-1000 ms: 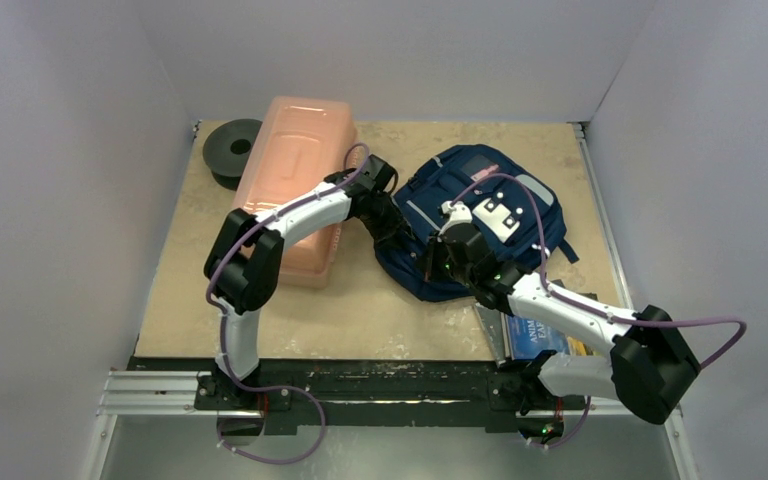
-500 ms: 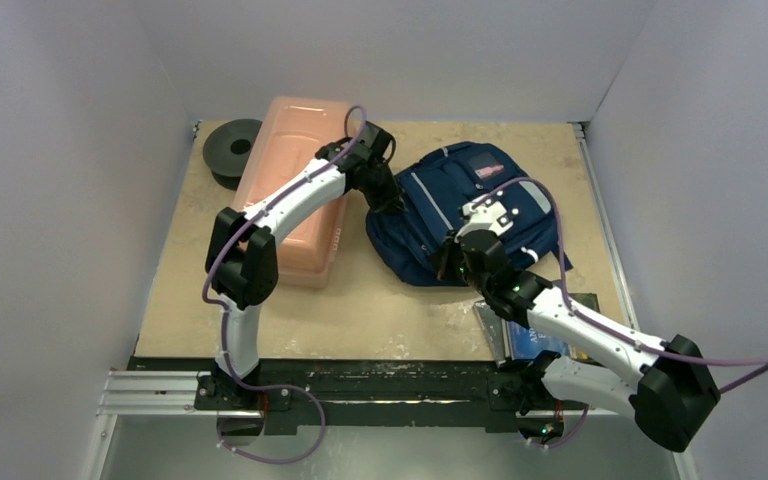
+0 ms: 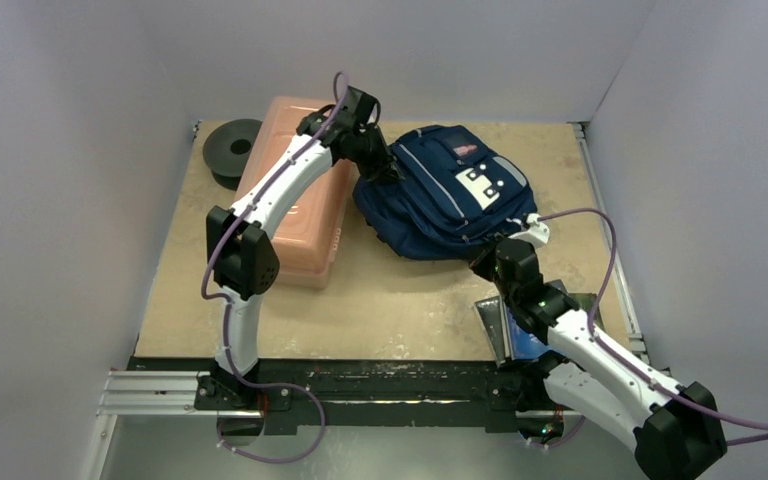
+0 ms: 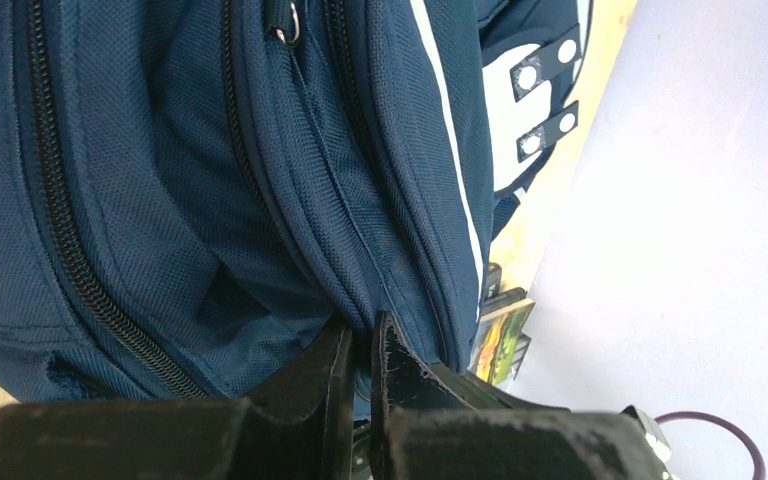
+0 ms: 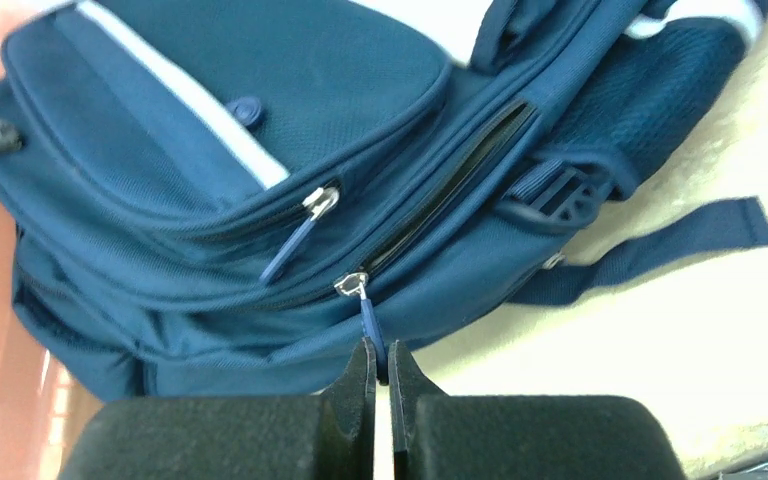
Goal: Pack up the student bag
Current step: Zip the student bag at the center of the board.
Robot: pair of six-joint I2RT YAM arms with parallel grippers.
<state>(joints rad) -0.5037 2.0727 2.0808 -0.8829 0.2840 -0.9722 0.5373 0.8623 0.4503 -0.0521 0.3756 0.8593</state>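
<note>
Navy blue fabric backpack sits closer to 12 o'clock on the bench now; left gripper pinches its fabric, right gripper its blue zipper tab, which could totally slip under tension.

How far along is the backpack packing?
Nothing looks packed yet. In hand: the left gripper pinches the navy fabric backpack while the right gripper holds its zip pull; that zip looks partly open. Left: the books by the right arm's base lie outside.

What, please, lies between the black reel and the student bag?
The long pink box lies between the black reel and the student bag, with the left arm stretched over it; the top view shows this.
</note>
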